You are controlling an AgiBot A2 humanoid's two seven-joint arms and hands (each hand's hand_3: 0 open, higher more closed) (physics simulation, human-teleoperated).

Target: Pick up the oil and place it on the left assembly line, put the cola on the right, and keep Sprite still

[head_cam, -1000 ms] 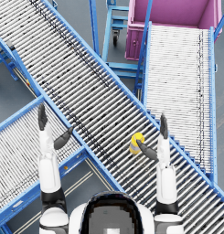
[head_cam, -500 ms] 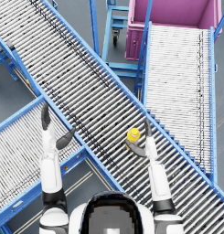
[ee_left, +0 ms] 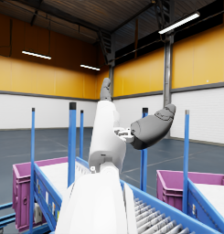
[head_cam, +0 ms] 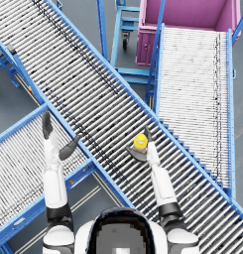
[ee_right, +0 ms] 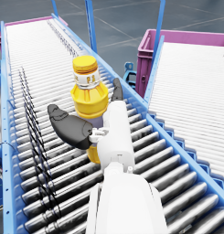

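The oil is a yellow bottle (head_cam: pixel 140 141) with a yellow cap, standing upright on the long middle roller conveyor (head_cam: pixel 93 99). My right hand (head_cam: pixel 143 151) is right up against its near side. In the right wrist view the bottle (ee_right: pixel 89 89) stands between the spread thumb and the fingers of that hand (ee_right: pixel 93 125), which are not closed around it. My left hand (head_cam: pixel 53 141) is raised with its fingers apart over the edge of the left conveyor (head_cam: pixel 19 163) and holds nothing; in the left wrist view this hand (ee_left: pixel 131 123) points upward. No cola or Sprite shows.
A second roller line (head_cam: pixel 192 89) runs on the right, ending at a purple bin (head_cam: pixel 192 15). Blue side rails frame all the conveyors, and blue posts (head_cam: pixel 102 25) stand behind the middle line. Grey floor shows between the lines.
My right hand has swung in from the right side of the bottle to directly against it. The bottle has moved slightly up the middle conveyor. The left hand shifted slightly.
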